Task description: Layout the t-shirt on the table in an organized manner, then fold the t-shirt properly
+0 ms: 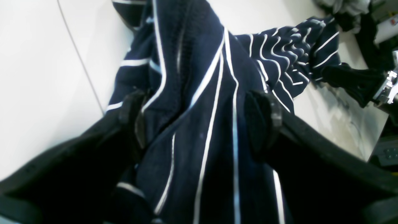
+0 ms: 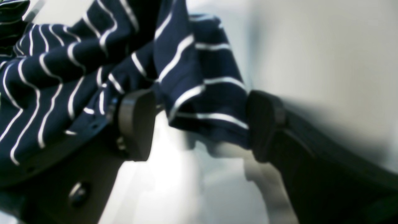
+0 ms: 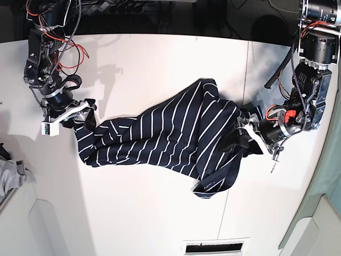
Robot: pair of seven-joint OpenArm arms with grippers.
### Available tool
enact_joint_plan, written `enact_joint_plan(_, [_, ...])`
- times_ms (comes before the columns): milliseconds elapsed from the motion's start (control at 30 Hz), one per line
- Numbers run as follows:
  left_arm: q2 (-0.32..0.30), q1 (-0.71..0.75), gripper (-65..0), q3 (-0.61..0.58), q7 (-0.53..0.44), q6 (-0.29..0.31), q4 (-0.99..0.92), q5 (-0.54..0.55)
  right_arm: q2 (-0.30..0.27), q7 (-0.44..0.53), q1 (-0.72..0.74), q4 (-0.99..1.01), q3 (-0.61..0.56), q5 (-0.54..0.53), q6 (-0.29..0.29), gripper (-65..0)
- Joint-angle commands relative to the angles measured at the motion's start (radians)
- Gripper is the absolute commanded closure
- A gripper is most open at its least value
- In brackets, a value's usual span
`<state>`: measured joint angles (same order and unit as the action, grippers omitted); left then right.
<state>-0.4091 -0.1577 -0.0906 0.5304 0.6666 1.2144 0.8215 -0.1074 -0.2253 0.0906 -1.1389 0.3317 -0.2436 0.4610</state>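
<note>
The t-shirt (image 3: 165,133), dark navy with thin white stripes, lies crumpled and stretched sideways across the middle of the white table (image 3: 160,64). At the shirt's right end my left gripper (image 3: 246,136) stands open, and in the left wrist view bunched fabric (image 1: 205,93) runs between the spread fingers of the left gripper (image 1: 197,118). My right gripper (image 3: 85,114) is at the shirt's left end. In the right wrist view the right gripper (image 2: 200,124) is open, with a folded edge of the t-shirt (image 2: 211,102) hanging between its fingers.
A small grey cloth (image 3: 10,173) lies at the table's left edge. A thin dark seam (image 3: 234,176) crosses the tabletop under the shirt's right part. A vent slot (image 3: 216,247) sits at the near edge. Cables and dark equipment line the far edge.
</note>
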Motion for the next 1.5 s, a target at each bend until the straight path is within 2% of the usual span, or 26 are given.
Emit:
enact_joint_plan(0, [-0.004, -0.019, -43.9, 0.005, -0.027, 0.014, 0.013, 0.008, -0.008, 0.021, 0.031, 0.0, 0.0, -0.01, 0.008, -44.7])
enact_joint_plan(33, [0.0, -0.02, -39.0, 0.005, -0.026, 0.014, 0.013, 0.002, -0.009, 0.023, 0.04, 0.014, 0.0, -0.01, 0.008, -44.7])
enact_joint_plan(100, [0.002, -0.019, -20.4, 0.005, -0.026, 0.014, 0.013, 0.0, -0.009, 0.023, 0.064, 0.045, 0.0, 0.006, 0.007, -43.4])
enact_joint_plan(133, [0.002, -0.019, -10.8, 0.005, -0.025, 0.014, 0.013, 0.0, -0.009, 0.023, 0.075, 0.058, 0.0, 0.024, 0.007, -39.7])
enact_joint_plan(167, [0.002, -0.02, -2.2, 0.005, -0.025, 0.014, 0.013, 0.0, -0.009, 0.023, 0.086, 0.069, 0.0, 0.044, 0.007, -33.0])
enact_joint_plan(200, [0.001, -0.02, 0.0, 0.005, -0.026, 0.014, 0.013, 0.001, -0.009, 0.023, 0.097, 0.077, 0.0, 0.058, 0.007, -24.1])
enact_joint_plan(267, [-0.008, -0.027, 0.0, 0.005, -0.026, 0.014, 0.014, 0.008, -0.01, 0.023, 0.113, 0.082, 0.0, 0.072, 0.008, -5.0])
enact_joint_plan(300, [-0.018, -0.033, 0.0, 0.005, -0.024, 0.014, 0.018, 0.023, -0.012, 0.023, 0.119, 0.08, 0.0, 0.071, 0.011, 0.0])
enact_joint_plan(400, [-0.068, -0.055, 0.0, 0.005, 0.005, 0.022, 0.051, 0.1, -0.038, 0.021, 0.121, 0.033, 0.0, 0.055, 0.063, 0.0])
enact_joint_plan(533, [-0.161, -0.055, 0.0, 0.03, 0.051, 0.032, 0.194, 0.155, -0.105, -0.065, 0.089, -0.129, 0.015, -0.004, 0.062, 0.0])
enact_joint_plan(700, [-0.26, -0.055, 0.0, 0.046, 0.096, 0.032, 0.383, 0.218, -0.206, -0.28, 0.079, -0.332, 0.085, -0.158, 0.062, 0.0])
enact_joint_plan(867, [-0.321, -0.055, 0.0, 0.056, 0.143, 0.032, 0.563, 0.219, -0.276, -0.322, 0.078, -0.41, 0.169, -0.241, 0.063, 0.0])
enact_joint_plan(967, [-0.328, -0.055, 0.0, 0.115, 0.212, 0.032, 0.658, 0.258, -0.287, -0.337, 0.078, -0.443, 0.243, -0.303, 0.063, 0.0])
enact_joint_plan(1067, [-0.328, -0.051, 0.0, 0.188, 0.238, -0.007, 0.722, 0.296, -0.292, -0.356, 0.078, -0.465, 0.31, -0.349, 0.067, 0.0])
enact_joint_plan(1167, [-0.323, -0.049, 0.0, 0.219, 0.236, -0.053, 0.708, 0.214, -0.292, -0.347, 0.078, -0.457, 0.329, -0.332, 0.067, 0.0])
enact_joint_plan(1267, [-0.293, -0.045, 0.0, 0.183, 0.218, -0.065, 0.553, 0.16, -0.292, -0.306, 0.085, -0.385, 0.295, -0.267, 0.066, 0.0])
enact_joint_plan(1333, [-0.258, -0.055, 0.0, 0.138, 0.164, -0.064, 0.387, 0.137, -0.292, -0.279, 0.114, -0.286, 0.239, -0.22, 0.066, 0.0])
enact_joint_plan(1467, [-0.188, -0.103, 0.0, 0.035, 0.135, -0.048, 0.092, 0.153, -0.291, -0.25, 0.188, -0.089, 0.111, -0.209, 0.066, 0.0])
